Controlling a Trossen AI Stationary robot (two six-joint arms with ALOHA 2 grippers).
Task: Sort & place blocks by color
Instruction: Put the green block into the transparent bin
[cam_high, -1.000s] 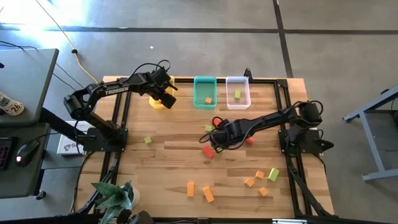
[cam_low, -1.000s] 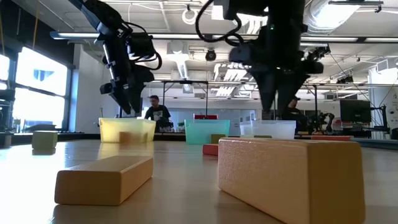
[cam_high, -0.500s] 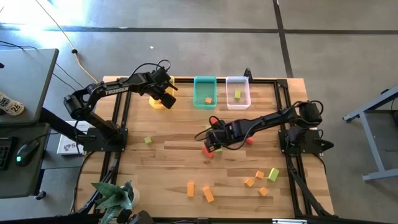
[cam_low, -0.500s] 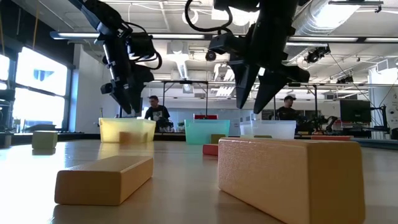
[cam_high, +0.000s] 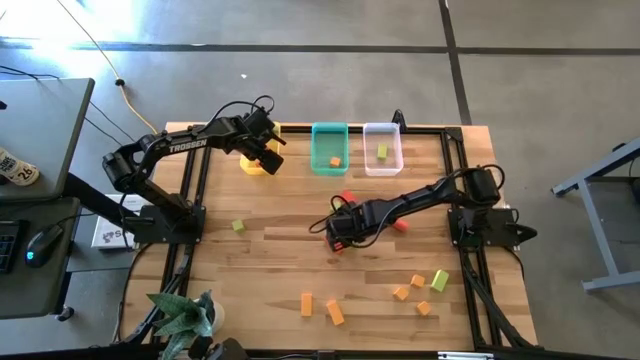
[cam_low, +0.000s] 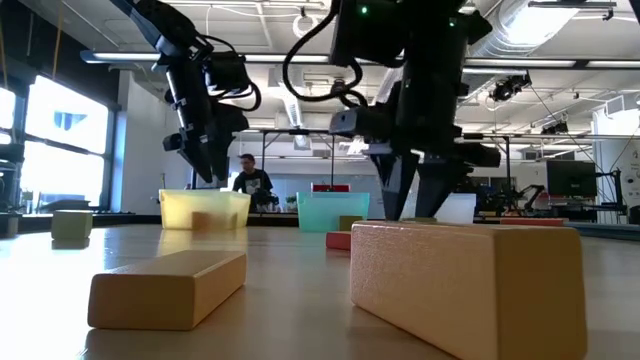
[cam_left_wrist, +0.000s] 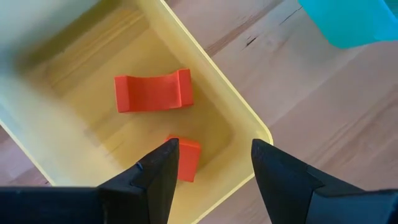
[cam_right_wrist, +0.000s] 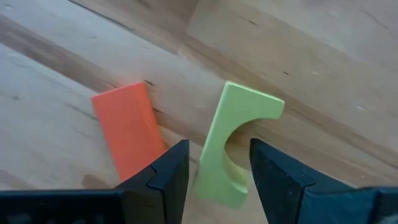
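My right gripper (cam_right_wrist: 214, 169) is open and low over the middle of the table (cam_high: 338, 232). Its fingers stand on either side of a light green arch-shaped block (cam_right_wrist: 231, 146) that lies flat on the wood; I see no touch. A red bar (cam_right_wrist: 127, 128) lies just outside one finger. My left gripper (cam_left_wrist: 211, 163) is open and hovers above the yellow bin (cam_left_wrist: 242, 127), at the far left (cam_high: 265, 155). A red arch block (cam_left_wrist: 152, 93) and a small red block (cam_left_wrist: 185, 159) lie in that bin.
The teal bin (cam_high: 330, 148) holds an orange block, the clear bin (cam_high: 382, 148) a green one. Loose blocks lie on the table: green (cam_high: 238, 226), red (cam_high: 400, 226), orange bars (cam_high: 307, 304) near the front edge, and an orange and green cluster (cam_high: 440, 280) at the near right.
My right gripper has moved toward the table's left and near edge and come down, until its fingers stand low around the green arch block. The left arm has kept still.
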